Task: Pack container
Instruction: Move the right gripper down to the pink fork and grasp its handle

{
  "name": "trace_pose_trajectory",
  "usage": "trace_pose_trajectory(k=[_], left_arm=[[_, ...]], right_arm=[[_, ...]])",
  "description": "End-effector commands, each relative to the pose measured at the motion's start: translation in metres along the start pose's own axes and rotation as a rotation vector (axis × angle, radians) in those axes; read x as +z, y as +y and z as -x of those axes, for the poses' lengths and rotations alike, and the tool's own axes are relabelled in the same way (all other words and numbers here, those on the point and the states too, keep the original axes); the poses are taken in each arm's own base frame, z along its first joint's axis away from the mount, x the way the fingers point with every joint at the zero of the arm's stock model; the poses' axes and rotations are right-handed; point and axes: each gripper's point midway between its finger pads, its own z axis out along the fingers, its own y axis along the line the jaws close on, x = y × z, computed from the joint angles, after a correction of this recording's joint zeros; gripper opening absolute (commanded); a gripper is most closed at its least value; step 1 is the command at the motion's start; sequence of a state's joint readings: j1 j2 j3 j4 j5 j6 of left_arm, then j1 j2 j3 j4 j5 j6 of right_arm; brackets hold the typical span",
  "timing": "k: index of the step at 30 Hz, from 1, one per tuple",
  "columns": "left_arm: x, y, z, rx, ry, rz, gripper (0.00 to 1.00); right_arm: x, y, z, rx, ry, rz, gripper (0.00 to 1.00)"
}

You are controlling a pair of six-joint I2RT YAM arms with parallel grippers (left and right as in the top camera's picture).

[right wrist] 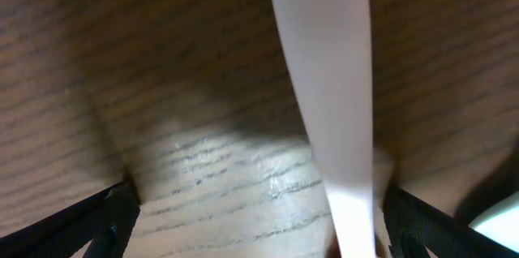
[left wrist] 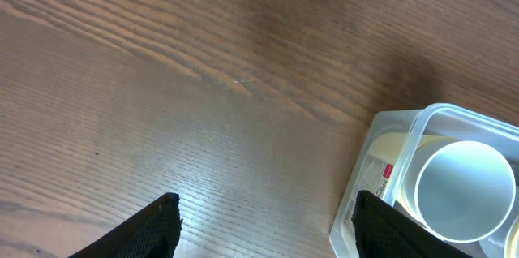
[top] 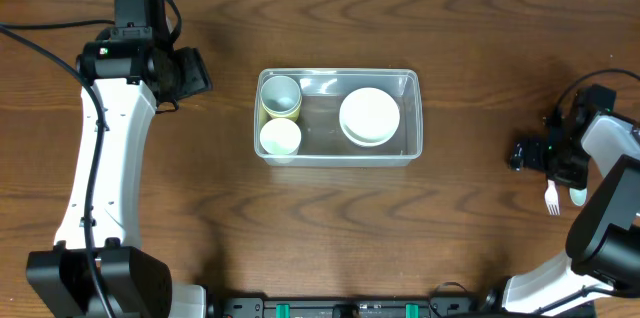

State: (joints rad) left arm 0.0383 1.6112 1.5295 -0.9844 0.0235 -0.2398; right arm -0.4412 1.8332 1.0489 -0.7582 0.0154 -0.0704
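Observation:
The clear rectangular container (top: 338, 74) sits mid-table and holds a yellowish cup (top: 281, 98), a white cup (top: 280, 138) and stacked white bowls (top: 369, 116). My left gripper (top: 200, 73) is open and empty, left of the container. In the left wrist view (left wrist: 266, 209) the container's corner (left wrist: 381, 128) and a white cup (left wrist: 465, 189) lie to the right. My right gripper (top: 556, 170) is open, low over the table at the far right above a white fork (top: 551, 198) and spoon (top: 578, 196). In the right wrist view (right wrist: 259, 209) a white utensil handle (right wrist: 324, 88) lies between the fingers, near the right one.
The wood table (top: 330, 228) is bare around the container. The left arm (top: 100, 178) runs along the left side. The right arm (top: 610, 218) stands at the right edge. Black cables trail at the far left.

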Motion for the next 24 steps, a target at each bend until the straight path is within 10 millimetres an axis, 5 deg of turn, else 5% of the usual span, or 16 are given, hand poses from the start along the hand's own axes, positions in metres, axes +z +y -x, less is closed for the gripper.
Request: trace_pose_trajectory(k=[1, 5, 10, 24], left_arm=[[0.0026, 0.0006, -0.0018, -0.01, 0.011, 0.001, 0.69], [0.0026, 0.0006, -0.0018, -0.01, 0.011, 0.001, 0.69], [0.0026, 0.0006, -0.0018, -0.01, 0.011, 0.001, 0.69], [0.0026, 0.0006, -0.0018, -0.01, 0.011, 0.001, 0.69]], right_arm=[[0.0319, -0.0023, -0.0214, 0.005, 0.106, -0.01, 0.98], [0.0326, -0.0022, -0.0218, 0.005, 0.109, -0.009, 0.92], [0.0325, -0.0022, -0.0231, 0.016, 0.114, -0.01, 0.65], [0.0324, -0.002, -0.0241, 0.066, 0.117, -0.013, 0.24]])
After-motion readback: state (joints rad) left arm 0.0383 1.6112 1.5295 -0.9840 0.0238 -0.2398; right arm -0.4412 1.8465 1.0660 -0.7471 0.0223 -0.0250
